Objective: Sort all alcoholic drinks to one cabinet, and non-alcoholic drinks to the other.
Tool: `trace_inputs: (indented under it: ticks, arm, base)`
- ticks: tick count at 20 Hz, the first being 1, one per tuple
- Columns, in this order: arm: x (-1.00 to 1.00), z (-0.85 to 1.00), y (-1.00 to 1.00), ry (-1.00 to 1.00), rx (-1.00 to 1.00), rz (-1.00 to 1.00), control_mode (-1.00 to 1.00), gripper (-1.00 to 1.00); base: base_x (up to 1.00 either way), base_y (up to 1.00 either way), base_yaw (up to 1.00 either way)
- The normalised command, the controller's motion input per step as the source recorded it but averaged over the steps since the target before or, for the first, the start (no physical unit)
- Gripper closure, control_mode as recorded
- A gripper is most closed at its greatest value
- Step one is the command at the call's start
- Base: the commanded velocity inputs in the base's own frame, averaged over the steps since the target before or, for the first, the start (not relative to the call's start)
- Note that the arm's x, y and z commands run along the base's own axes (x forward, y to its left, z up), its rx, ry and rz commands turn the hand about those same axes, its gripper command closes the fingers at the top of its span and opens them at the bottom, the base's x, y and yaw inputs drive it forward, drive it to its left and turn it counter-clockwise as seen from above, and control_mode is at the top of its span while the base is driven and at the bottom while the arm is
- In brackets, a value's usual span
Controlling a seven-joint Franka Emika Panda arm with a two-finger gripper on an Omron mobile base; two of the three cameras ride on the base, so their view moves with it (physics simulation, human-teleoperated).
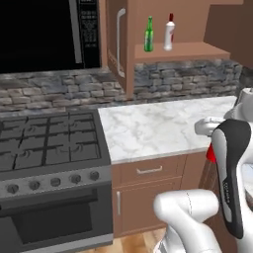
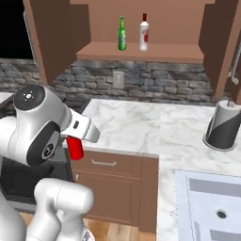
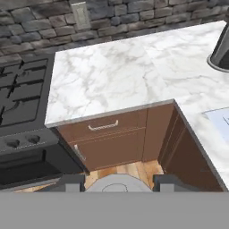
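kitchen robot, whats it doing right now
The white arm is holding a red can in its tool, low in front of the marble counter. In the open wall cabinet above, the green bottle and the white bottle with a red cap already stand upright side by side on the shelf. The can is off the counter and not yet put away.

Arm folded low over its base, jaws apparently clamping something red.
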Motion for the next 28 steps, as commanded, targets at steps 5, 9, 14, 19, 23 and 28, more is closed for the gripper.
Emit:
trace_inputs:
  ticks: [5,9,14,19,23,28]
  arm:
    - [0.00,0.00,0.00,0.00,0.00,0.00,1.00,1.00]
    - [0.00,0.00,0.00,0.00,0.00,0.00,1.00,1.00]
    - [0.00,0.00,0.00,0.00,0.00,0.00,1.00,1.00]
    - [0.00,0.00,0.00,0.00,0.00,0.00,1.00,1.00]
    - [0.00,0.00,0.00,0.00,0.00,0.00,1.00,1.00]
    - [0.00,0.00,0.00,0.00,0.00,0.00,1.00,1.00]
  base:
    - [-0.48,0.90,0.00]
    - [-0.03,1.00,-0.01]
    - [0.06,1.00,-0.03]
    - [0.31,0.91,-0.01]
    - [0.43,0.90,0.00]
    - [0.55,0.76,0.00]
